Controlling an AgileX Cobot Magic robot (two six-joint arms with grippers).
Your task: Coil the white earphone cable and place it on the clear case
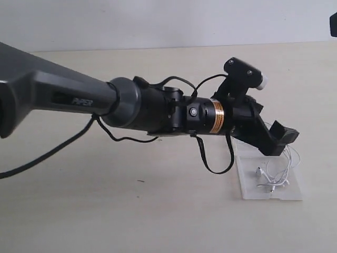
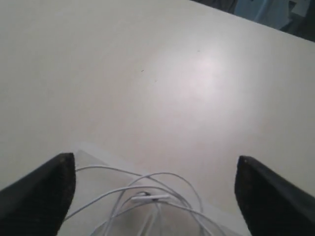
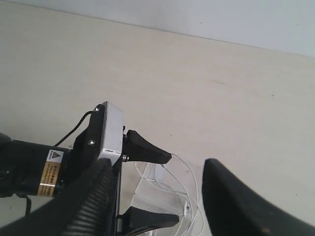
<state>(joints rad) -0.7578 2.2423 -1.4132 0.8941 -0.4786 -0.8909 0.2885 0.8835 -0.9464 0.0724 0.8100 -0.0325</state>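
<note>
The clear case (image 1: 245, 182) lies flat on the table at the right. The white earphone cable (image 1: 278, 173) rests on it in loose loops, with an earbud (image 1: 259, 171) showing. My left gripper (image 1: 281, 141) reaches across and hangs open just above the case. In the left wrist view the cable (image 2: 147, 196) lies between the two wide-apart fingers (image 2: 44, 191), on the case (image 2: 91, 155). One loop (image 3: 189, 169) rises close to a left fingertip (image 3: 147, 150); whether they touch I cannot tell. My right gripper (image 3: 157, 166) is open and empty, looking down on the case (image 3: 157, 194).
The left arm (image 1: 131, 103) stretches across the middle of the exterior view with black cables (image 1: 210, 158) hanging under it. The pale tabletop (image 1: 131, 211) surrounds the case. A dark object (image 1: 333, 23) shows at the top right corner.
</note>
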